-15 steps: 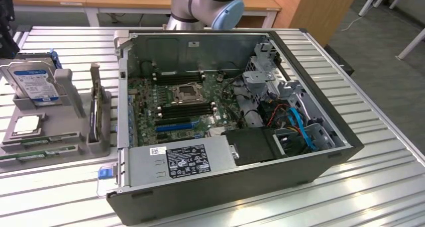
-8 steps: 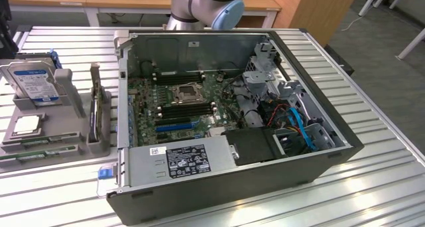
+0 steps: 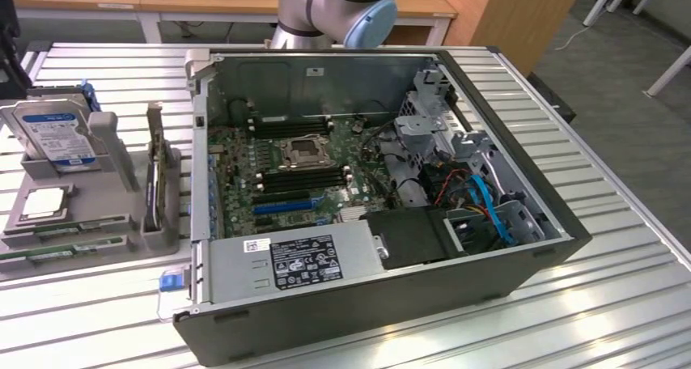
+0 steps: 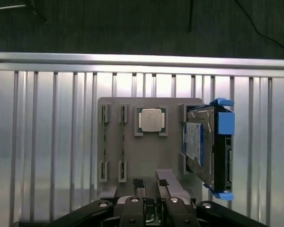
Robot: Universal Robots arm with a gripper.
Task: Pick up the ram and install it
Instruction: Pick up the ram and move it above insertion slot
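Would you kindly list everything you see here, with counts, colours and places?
table: one, silvery, slatted, under everything.
computer case: one, dark grey, open, on the table.
holder: one, grey, on the table, at the exterior view's left of the computer case.
ram: two, green, in the holder's slots.
processor: one, silver, in the holder's middle recess.
hard drive: one, blue-white label, upright in the holder.
arm: one, grey with blue cap, behind the computer case.
gripper: one, black, open, above the holder.

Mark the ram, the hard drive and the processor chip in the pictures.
ram (image 3: 60, 253), exterior view, middle of one green stick.
hard drive (image 4: 195, 142), wrist view, on its blue-white label.
processor chip (image 4: 150, 119), wrist view, centre of its metal lid.
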